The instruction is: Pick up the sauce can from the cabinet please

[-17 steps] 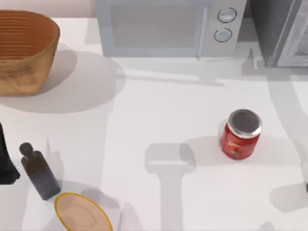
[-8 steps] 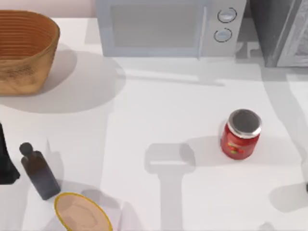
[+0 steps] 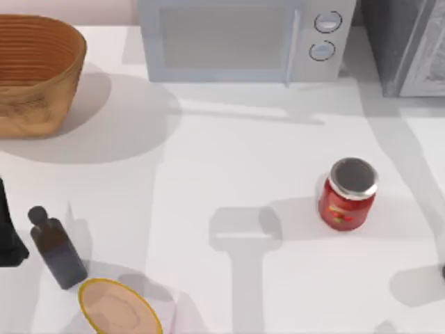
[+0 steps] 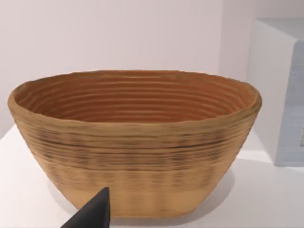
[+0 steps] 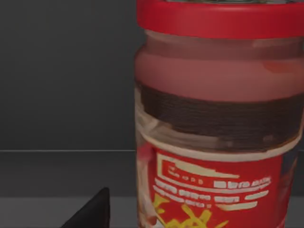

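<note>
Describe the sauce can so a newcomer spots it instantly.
Find the dark grey cabinet at the top view's upper right. The sauce can stands against its dark walls in the right wrist view. Red rim, unlike the silver-lidded red jar out on the table.

Bright, even light floods the white desk (image 3: 229, 160) in the top view, and nothing glares. Soft grey shadows fall to both sides and toward the frame's lower edge: a broad one spreads beside the woven tan basket (image 3: 35, 73), another trails left from the red jar with the silver-grey lid (image 3: 348, 195), and a long arm-shaped shadow sits at lower centre. The left wrist view is well lit, pale walls behind the basket. The right wrist view is dim, the red-lidded sauce can (image 5: 213, 123) close and soft-edged against a dark grey cabinet interior (image 5: 66, 76).
</note>
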Available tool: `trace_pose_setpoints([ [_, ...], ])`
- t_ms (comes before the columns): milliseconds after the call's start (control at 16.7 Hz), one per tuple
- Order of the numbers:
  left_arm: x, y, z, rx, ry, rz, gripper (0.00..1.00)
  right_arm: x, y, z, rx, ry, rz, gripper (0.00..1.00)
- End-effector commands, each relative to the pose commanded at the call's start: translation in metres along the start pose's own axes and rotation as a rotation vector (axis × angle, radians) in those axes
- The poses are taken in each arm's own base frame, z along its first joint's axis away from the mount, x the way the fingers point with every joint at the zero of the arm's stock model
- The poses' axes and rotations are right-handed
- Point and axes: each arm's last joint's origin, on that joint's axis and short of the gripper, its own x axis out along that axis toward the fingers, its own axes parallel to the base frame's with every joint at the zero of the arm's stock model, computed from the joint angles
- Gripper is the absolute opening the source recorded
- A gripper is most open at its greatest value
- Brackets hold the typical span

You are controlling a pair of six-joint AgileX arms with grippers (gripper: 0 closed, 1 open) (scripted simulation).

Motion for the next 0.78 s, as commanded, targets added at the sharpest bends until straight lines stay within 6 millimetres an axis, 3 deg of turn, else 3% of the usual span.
trace_pose_setpoints([
  [420,0.000,0.000,0.000,0.000,0.000,0.000,1.00,0.011,0.004,-0.001,0.000,0.003,-0.007,1.00],
  [780,0.000,0.000,0.000,0.000,0.000,0.000,1.00,0.055,0.005,0.000,0.000,0.001,-0.006,1.00],
])
